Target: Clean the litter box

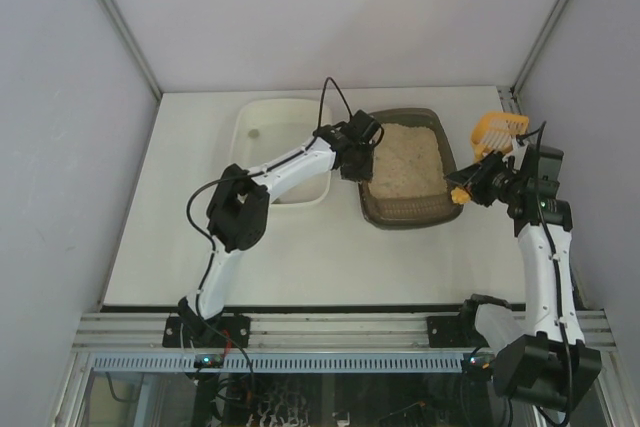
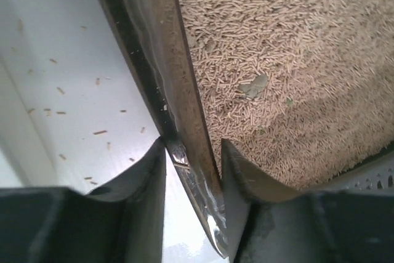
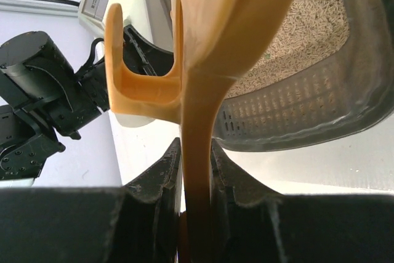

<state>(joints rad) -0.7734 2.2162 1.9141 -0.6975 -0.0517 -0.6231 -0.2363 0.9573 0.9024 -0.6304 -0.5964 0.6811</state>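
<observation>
The litter box, a dark brown tray of beige pellet litter, sits at the table's middle right. My left gripper is at its left rim. The left wrist view shows that gripper closing on the rim, one finger outside, the other over the litter. A few greenish scraps lie on the pellets. My right gripper is beside the box's right edge, shut on the handle of the yellow slotted scoop. In the right wrist view the handle runs up between the fingers of that gripper.
A white tub stands just left of the litter box, with the left arm reaching over it. Stray pellets lie on the white surface outside the rim. The table's right edge and a metal frame post are close to the scoop.
</observation>
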